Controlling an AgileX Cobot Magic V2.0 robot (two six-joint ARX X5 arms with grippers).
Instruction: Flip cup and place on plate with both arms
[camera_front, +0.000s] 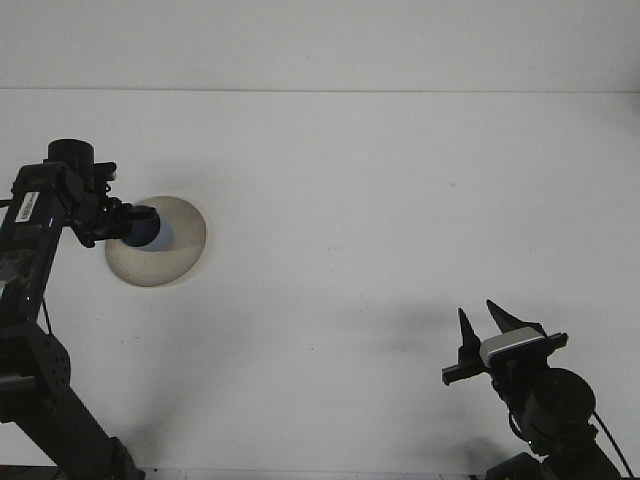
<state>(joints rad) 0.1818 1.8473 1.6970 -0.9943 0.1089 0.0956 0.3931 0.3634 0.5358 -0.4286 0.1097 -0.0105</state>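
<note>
We see a white table (380, 200) filling most of the front view, and we take the plate (180, 250) as our landmark: a round beige dish lying flat on the table's left part.

The left arm (40, 260) rises from the lower left edge and bends over toward the plate, its black wrist just left of the plate's rim. The right arm (550, 410) sits well apart from the plate, low at the right, with the right gripper (481, 322) pointing up and away from us; its two dark fingers stand apart with bare table showing between them.

The left gripper (128, 224) reaches in over the plate's left edge and is clamped on the cup (147, 230), a light blue cup (small in this view, so detail is scant). The cup lies over the left half of the plate, directly at the gripper's tip. Its long axis appears to run down toward the plate, tilted to the right; whether it touches the plate we cannot tell.
</note>
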